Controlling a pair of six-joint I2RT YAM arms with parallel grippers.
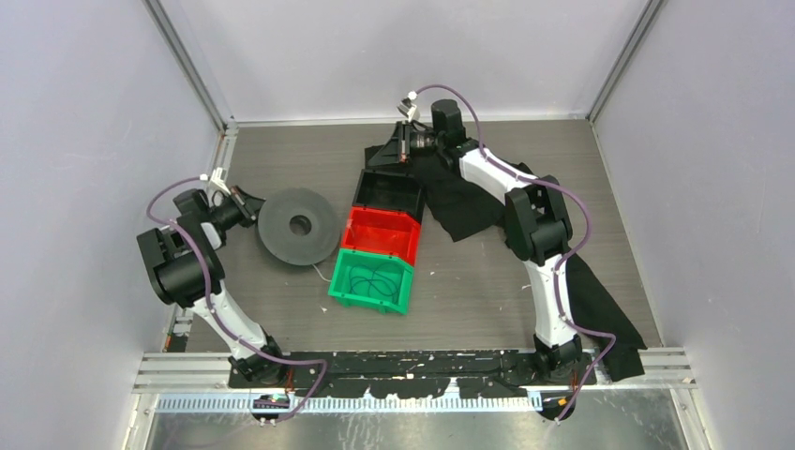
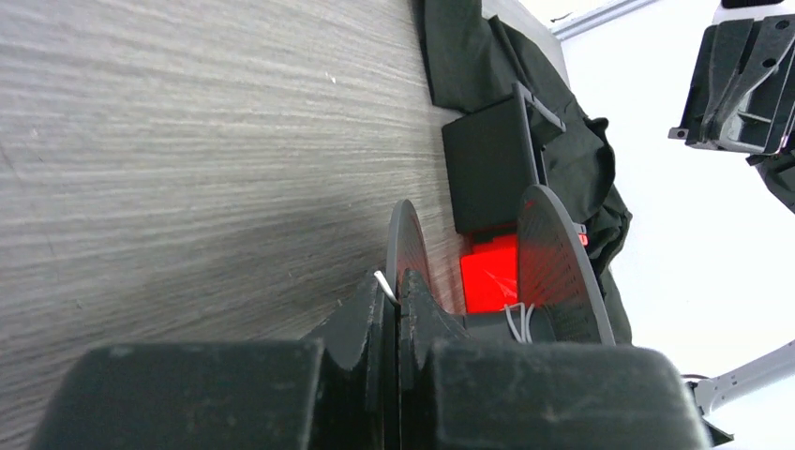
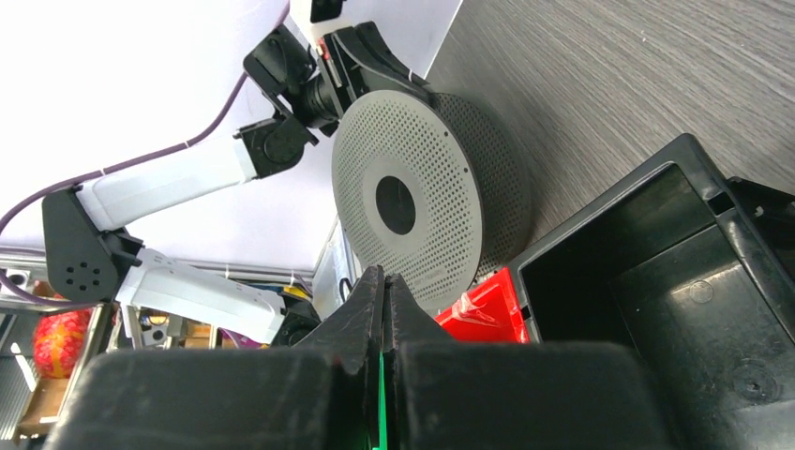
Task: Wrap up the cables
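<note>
We note left gripper (image 2: 397, 287) pressed together, pinching white cable (image 2: 382, 280) end at its tips, just beside the spool (image 2: 555, 267). Right gripper (image 3: 384, 279) likewise clamped closed.

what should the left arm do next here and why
Probably let go of the white cable: the left gripper looks shut on its end beside the rim.
</note>
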